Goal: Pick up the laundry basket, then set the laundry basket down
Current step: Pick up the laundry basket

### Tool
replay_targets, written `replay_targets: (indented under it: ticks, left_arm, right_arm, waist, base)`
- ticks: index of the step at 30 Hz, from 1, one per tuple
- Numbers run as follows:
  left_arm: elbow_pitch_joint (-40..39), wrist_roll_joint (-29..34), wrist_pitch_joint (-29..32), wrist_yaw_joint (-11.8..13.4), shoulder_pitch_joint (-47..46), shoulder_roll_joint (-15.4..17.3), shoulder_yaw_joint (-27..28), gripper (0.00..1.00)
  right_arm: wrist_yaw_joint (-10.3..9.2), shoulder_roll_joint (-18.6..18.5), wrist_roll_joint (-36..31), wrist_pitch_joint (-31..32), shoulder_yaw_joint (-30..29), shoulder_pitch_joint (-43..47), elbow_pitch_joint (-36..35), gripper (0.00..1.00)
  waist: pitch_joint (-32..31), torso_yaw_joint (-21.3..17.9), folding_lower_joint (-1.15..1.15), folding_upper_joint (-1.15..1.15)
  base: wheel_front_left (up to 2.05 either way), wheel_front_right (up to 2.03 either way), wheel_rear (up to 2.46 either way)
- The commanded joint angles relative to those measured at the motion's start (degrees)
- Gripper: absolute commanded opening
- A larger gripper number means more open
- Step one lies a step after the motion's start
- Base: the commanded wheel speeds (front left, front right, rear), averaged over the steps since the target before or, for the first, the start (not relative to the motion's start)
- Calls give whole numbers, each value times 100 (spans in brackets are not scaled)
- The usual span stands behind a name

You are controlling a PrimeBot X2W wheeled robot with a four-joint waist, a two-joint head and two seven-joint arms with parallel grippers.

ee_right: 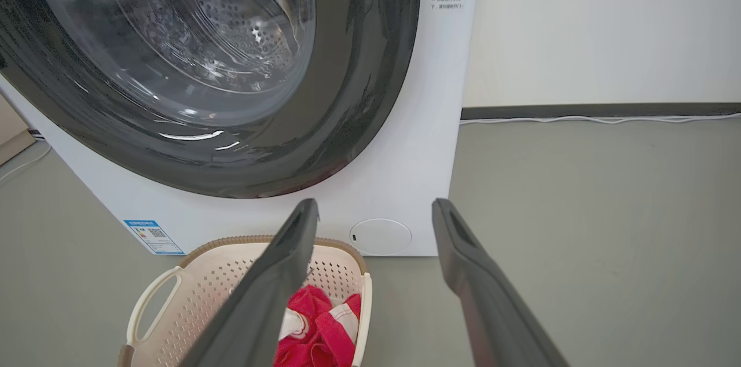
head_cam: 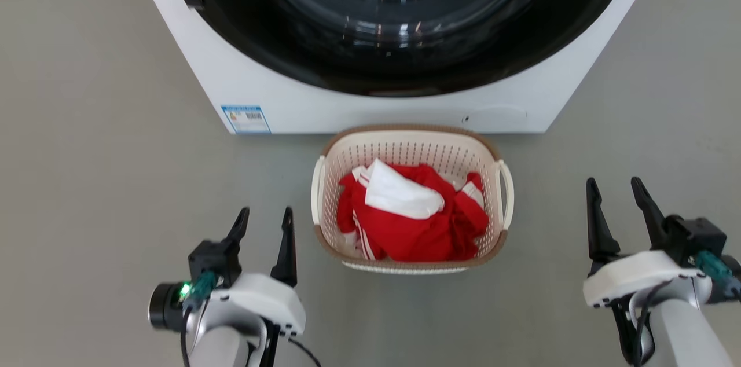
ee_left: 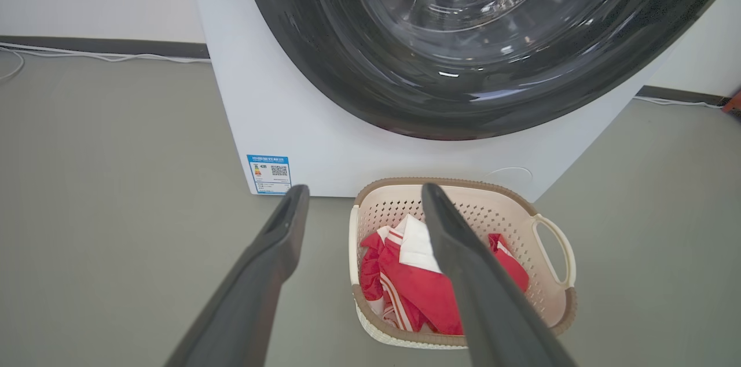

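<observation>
The laundry basket (head_cam: 412,147) is cream-white and perforated, with a brown rim and white loop handles. It stands on the grey floor just in front of the washing machine and holds red and white clothes (head_cam: 405,210). My left gripper (head_cam: 263,217) is open, hanging to the basket's left and a little nearer to me, touching nothing. On the other side my right gripper (head_cam: 613,187) is open too, well clear of the right handle. The left wrist view has the basket (ee_left: 544,292) ahead and to the right of my fingers. In the right wrist view the basket (ee_right: 191,297) lies low on the left.
The white washing machine (head_cam: 289,95) with its dark round door stands directly behind the basket. Grey floor (head_cam: 87,153) stretches open to either side. Cables (ee_left: 104,57) run along the wall's base behind the machine.
</observation>
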Motion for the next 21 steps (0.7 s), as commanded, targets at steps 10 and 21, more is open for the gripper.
replay_targets:
  ticks: [10, 21]
  left_arm:
    - [850, -377, -52, 252, -1456, 50, -298, 100]
    - [1412, -626, -52, 429, -2496, 50, -698, 100]
  right_arm:
    - [35, -291, 52, -78, 378, -1192, 944, 100]
    - [35, -474, 299, -78, 620, -2035, 1467, 100]
  waist:
    - [1262, 62, 0, 0]
    - [2277, 100, 0, 0]
  base:
    - [0, 0, 0]
    - [0, 0, 0]
